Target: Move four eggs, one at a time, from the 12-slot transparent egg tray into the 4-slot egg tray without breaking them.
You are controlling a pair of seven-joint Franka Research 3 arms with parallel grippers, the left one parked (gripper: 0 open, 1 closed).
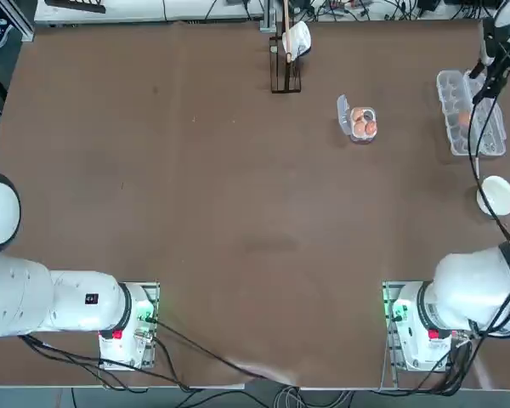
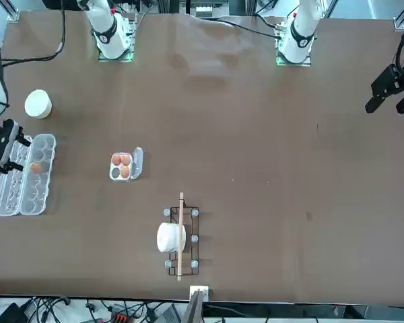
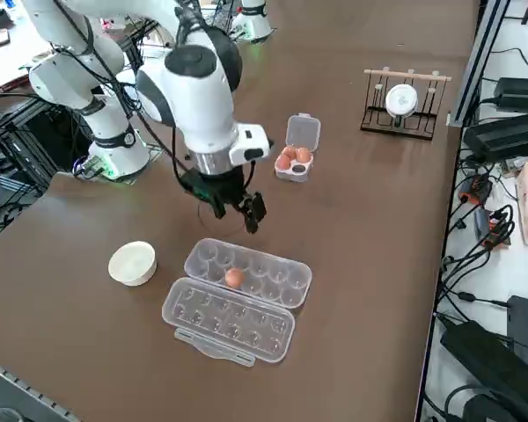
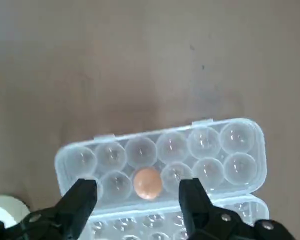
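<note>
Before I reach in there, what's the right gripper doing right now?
Right gripper: open, holding nothing, above the long tray with one egg in it.

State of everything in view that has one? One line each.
right gripper: open, empty, above the 12-slot tray
12-slot egg tray: lid open, one egg left in its cups
egg: seated in a cup of that tray
4-slot egg tray: lid open, three of four cups filled
three eggs: seated in the 4-slot tray
white bowl: resting on the table
</note>
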